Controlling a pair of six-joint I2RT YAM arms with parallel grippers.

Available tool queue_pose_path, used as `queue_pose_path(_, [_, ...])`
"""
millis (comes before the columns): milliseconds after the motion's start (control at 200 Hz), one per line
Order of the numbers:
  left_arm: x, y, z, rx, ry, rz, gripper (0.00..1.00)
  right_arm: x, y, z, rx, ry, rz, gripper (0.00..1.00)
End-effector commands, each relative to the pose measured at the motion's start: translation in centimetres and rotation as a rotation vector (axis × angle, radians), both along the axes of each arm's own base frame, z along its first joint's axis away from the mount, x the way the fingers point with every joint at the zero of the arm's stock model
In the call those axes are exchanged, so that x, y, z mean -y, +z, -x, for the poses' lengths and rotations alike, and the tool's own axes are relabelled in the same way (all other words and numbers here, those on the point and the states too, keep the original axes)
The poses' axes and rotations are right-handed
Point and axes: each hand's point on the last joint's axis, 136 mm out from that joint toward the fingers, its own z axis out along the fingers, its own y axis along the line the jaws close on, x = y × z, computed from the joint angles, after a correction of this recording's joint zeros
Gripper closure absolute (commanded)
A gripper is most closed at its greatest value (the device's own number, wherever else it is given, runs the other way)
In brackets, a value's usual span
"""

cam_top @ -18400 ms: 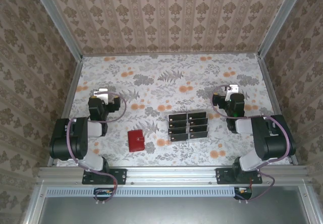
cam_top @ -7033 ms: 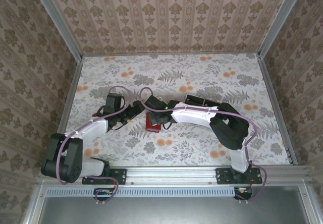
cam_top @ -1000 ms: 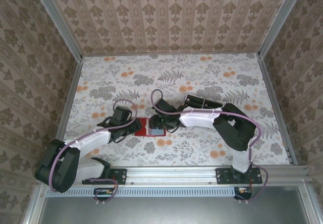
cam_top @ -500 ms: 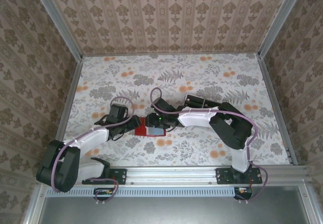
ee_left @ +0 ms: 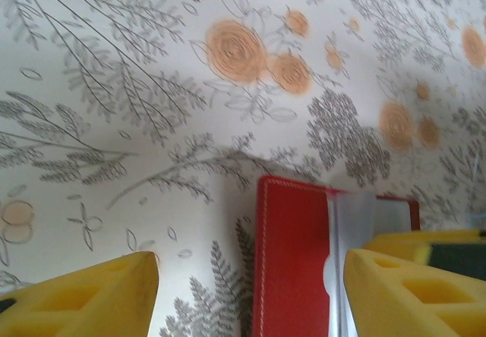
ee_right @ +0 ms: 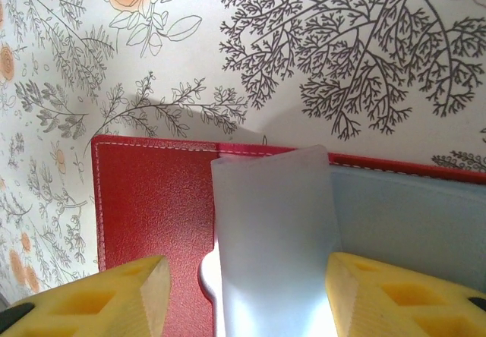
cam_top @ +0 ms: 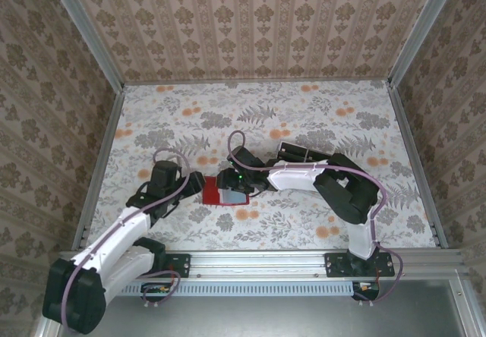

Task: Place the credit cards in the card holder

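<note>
Your left hand (ee_left: 247,295) is the one farther from the card holder. Its fingers are spread wide with nothing between them, and it hangs low over the floral worktop (cam_top: 326,117). It sits just short of the card holder (ee_left: 292,261) and apart from it. The holder lies ahead and slightly right of that hand, with its stitched left edge roughly on the hand's centre line.

The holder lies open and flat, mid-worktop and closer to the near edge than the far wall. Its long axis runs left-right, with the red cover on the left and the clear sleeve (ee_right: 273,231) on the right half. One sleeve leaf curls up off the holder.

Your right hand (ee_right: 247,300) is directly over the holder, fingers apart and straddling that raised leaf. I can't tell whether they touch it. No card is pinched, and I see no credit cards inside the sleeve.

So the right hand is the nearer one, already on top of the holder, and the left is beside it, placed to steady the red cover. I can't tell which sleeve edge is the mouth, so check that before you line up a card.

Farthest, just beyond the right forearm, there's a dark block (cam_top: 295,153). It's mostly hidden and may be the card rows, but I can't confirm. If it is, the cards lie beyond and right of the holder on the right arm's side, so your right hand probably has the shorter trip.
</note>
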Motion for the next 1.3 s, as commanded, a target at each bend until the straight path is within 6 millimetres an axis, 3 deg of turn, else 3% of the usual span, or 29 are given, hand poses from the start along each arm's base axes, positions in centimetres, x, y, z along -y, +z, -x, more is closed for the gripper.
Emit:
queue_pose_path(0, [0.5,-1.4,2.1,-0.052,-0.045,-0.015,0.34,-0.1,-1.1,0.3,-0.052,-0.017,-0.015,0.41])
queue_pose_path(280, [2.5,-2.5,3.9,-0.056,-0.112,-0.054,0.34,-0.7,-1.1,0.2,-0.079,-0.04,-0.055,0.41])
queue_pose_path(765, [5.7,-2.9,3.0,-0.015,-0.193,-0.079,0.33,-1.2,-1.3,-0.2,-0.114,-0.076,-0.111,0.41])
queue_pose_path(1010, [6.3,-3.4,2.5,-0.006,-0.206,-0.101,0.33,-1.1,-1.4,-0.2,-0.12,-0.085,-0.115,0.41])
queue_pose_path(1295, [6.2,-5.2,2.3,-0.034,-0.204,-0.151,0.31,-0.9,-1.2,-0.3,-0.121,-0.092,-0.124,0.41])
